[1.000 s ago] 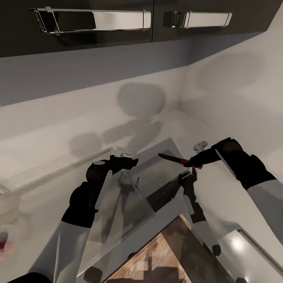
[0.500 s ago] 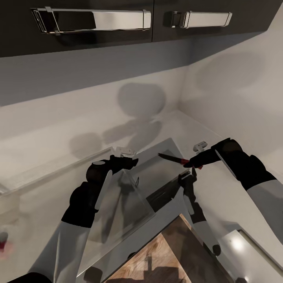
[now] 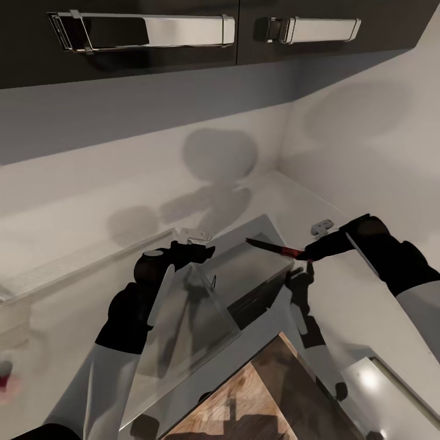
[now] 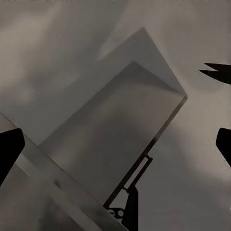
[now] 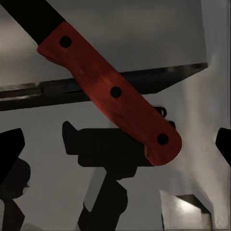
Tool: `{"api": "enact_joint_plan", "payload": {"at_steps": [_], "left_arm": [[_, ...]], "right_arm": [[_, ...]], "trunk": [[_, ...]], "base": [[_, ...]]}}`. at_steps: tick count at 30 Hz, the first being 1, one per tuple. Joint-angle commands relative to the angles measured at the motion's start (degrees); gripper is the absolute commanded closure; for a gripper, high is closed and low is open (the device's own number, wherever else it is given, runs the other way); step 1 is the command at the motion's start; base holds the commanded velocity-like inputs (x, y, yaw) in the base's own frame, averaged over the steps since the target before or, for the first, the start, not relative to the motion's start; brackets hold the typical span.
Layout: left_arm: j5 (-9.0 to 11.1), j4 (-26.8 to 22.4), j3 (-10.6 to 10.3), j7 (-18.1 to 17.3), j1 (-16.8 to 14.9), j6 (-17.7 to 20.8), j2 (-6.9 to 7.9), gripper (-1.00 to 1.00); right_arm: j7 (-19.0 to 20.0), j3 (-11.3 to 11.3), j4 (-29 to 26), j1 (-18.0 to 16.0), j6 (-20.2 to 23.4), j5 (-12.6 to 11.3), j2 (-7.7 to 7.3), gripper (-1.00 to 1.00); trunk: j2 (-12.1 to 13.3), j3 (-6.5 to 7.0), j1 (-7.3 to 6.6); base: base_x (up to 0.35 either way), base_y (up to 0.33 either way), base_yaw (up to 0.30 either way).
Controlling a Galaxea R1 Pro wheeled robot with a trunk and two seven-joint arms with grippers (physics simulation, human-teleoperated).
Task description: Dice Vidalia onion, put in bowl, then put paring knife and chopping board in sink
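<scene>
- The paring knife (image 3: 276, 247) hangs in the air over the sink (image 3: 244, 269), dark blade pointing away from my right pincer (image 3: 304, 255), red handle end at that pincer's tip.
- In my right wrist view the knife's handle (image 5: 113, 94), red with three dark rivets, lies slantwise between my two fingertips (image 5: 10, 154); they stand wide apart at the view's edges, touching nothing, so this pincer is open and holds nothing.
- Against half a second ago, my right arm has drawn back to the right, away from the sink, while the knife has kept its place over the basin.
- My left pincer (image 3: 205, 250) hovers above the sink's left side, across the basin from the knife; its fingertips (image 4: 9, 151) are spread wide and empty.
- The chopping board (image 3: 263, 397) lies nearer to me than both pincers, on the countertop (image 3: 67, 287).
- I can read no label or writing anywhere.
</scene>
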Motion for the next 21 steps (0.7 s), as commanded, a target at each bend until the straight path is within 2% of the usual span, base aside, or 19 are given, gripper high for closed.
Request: {"api": "enact_joint_plan", "payload": {"at_steps": [1,21], "left_arm": [[0.0,0.0,0.0,-0.1,0.0,0.3,-0.02,-1.0],[0.0,0.0,0.0,-0.1,0.0,0.3,-0.02,-1.0]], "right_arm": [[0.2,0.1,0.0,-0.1,0.2,0.1,-0.1,-1.0],[0.2,-0.1,-0.5,-0.1,0.1,0.2,-0.25,-1.0]], "trunk": [[-0.1,-0.1,0.03],[-0.1,-0.66,0.03]], "base": [[0.0,0.0,0.0],[0.0,0.0,0.0]]}}
